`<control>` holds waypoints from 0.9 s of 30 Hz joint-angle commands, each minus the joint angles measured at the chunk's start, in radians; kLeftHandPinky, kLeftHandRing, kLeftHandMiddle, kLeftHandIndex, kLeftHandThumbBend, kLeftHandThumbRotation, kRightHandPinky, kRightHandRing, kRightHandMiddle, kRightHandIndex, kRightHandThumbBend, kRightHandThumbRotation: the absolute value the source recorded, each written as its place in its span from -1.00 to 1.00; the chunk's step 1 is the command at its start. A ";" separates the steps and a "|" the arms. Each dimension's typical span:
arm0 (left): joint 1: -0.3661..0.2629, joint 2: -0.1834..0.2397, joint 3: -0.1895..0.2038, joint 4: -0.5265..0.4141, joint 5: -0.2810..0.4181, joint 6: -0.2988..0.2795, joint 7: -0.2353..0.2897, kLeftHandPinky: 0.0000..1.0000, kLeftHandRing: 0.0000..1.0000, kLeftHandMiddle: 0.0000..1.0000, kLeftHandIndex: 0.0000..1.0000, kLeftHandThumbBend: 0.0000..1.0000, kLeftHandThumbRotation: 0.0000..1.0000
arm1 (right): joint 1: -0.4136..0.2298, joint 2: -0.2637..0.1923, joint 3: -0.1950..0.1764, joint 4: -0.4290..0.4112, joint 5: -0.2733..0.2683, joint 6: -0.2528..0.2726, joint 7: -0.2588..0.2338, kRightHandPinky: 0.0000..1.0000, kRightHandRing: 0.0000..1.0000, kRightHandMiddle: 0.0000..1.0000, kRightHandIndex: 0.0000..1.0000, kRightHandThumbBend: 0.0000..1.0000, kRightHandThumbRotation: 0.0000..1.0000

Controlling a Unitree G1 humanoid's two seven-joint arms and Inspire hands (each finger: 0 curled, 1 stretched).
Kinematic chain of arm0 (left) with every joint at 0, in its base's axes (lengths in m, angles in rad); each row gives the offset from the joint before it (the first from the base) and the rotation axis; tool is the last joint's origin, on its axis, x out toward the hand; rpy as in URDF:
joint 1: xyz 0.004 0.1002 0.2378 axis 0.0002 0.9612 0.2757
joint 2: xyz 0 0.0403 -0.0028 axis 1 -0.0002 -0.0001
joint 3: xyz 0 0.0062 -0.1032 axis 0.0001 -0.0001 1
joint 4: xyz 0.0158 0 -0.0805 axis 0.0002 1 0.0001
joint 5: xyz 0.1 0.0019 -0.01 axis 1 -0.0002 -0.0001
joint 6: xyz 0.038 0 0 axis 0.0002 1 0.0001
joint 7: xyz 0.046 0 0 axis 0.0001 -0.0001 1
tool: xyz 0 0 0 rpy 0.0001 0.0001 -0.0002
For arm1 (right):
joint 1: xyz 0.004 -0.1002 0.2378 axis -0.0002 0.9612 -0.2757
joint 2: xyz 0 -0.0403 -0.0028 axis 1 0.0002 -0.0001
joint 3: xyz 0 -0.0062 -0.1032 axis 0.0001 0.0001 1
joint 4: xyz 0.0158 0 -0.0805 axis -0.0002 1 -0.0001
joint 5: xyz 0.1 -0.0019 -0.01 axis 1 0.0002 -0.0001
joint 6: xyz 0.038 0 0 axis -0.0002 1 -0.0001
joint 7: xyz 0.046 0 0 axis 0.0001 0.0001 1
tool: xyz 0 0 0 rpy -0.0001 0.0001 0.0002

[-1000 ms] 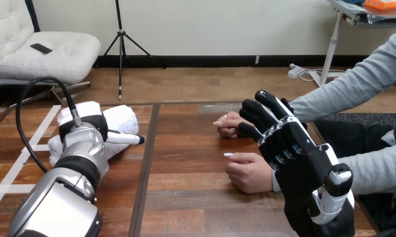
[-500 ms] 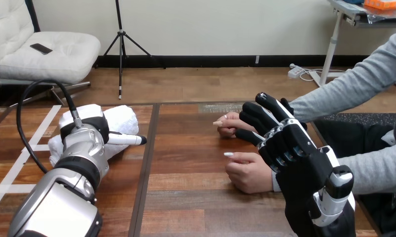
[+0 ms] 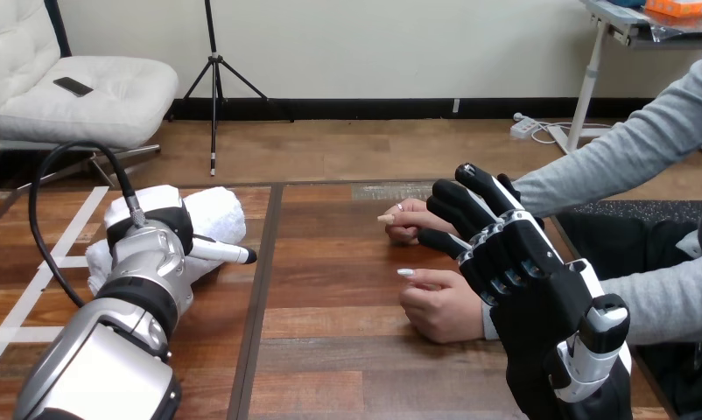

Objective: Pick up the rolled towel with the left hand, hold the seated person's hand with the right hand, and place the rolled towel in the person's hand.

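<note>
The rolled white towel (image 3: 214, 213) lies on the table's left part, partly hidden behind my left hand (image 3: 150, 241), which rests on or just over its near side. My right hand (image 3: 540, 293) is open at the right, its fingers (image 3: 470, 201) stretched up and left. The person's nearer hand (image 3: 439, 308) rests loosely curled on the table just left of my right palm, but well below it. The person's farther hand (image 3: 406, 223) lies beyond, below my fingertips. I see no finger curled round either hand.
The wooden table (image 3: 330, 289) has a dark seam running front to back just right of the towel. The person's grey sleeves (image 3: 619, 149) come in from the right edge. White tape lines mark the table's far left.
My right hand has stayed in place and its thumb has shifted slightly. My left hand has sunk a touch onto the towel. The person's hands have stayed still.
</note>
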 commanded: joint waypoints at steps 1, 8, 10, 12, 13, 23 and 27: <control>-0.016 -0.008 0.006 -0.008 -0.004 0.000 0.009 0.51 0.64 0.70 0.68 0.47 0.25 | -0.037 0.010 -0.006 -0.048 0.010 -0.025 -0.001 0.68 0.83 0.78 0.82 1.00 1.00; -0.012 -0.007 0.023 -0.011 -0.021 -0.006 0.028 0.13 0.48 0.58 0.53 0.14 -0.01 | -0.034 0.014 -0.004 -0.050 0.008 -0.027 -0.005 0.67 0.82 0.78 0.82 1.00 1.00; -0.013 -0.008 0.018 -0.011 -0.018 -0.002 0.036 0.08 0.47 0.59 0.52 0.08 -0.04 | -0.035 0.013 -0.004 -0.049 0.009 -0.027 -0.003 0.67 0.82 0.78 0.82 1.00 1.00; -0.012 -0.008 0.021 -0.012 -0.024 -0.002 0.042 0.06 0.48 0.60 0.52 0.04 -0.07 | -0.035 0.013 -0.004 -0.049 0.010 -0.026 -0.003 0.67 0.82 0.78 0.82 1.00 1.00; -0.012 -0.008 0.026 -0.013 -0.029 -0.004 0.045 0.05 0.48 0.61 0.52 0.03 -0.09 | -0.035 0.013 -0.004 -0.050 0.009 -0.026 -0.004 0.67 0.82 0.78 0.82 1.00 1.00; -0.014 -0.003 0.032 -0.015 -0.028 -0.022 0.054 -0.21 0.16 0.27 0.20 0.00 -0.25 | -0.035 0.016 -0.003 -0.048 0.002 -0.029 -0.008 0.67 0.82 0.77 0.82 1.00 1.00; -0.016 -0.002 0.027 -0.018 -0.019 -0.035 0.058 -0.31 0.01 0.13 0.08 0.00 -0.32 | -0.038 0.017 -0.001 -0.046 0.003 -0.029 -0.008 0.67 0.82 0.77 0.82 0.99 1.00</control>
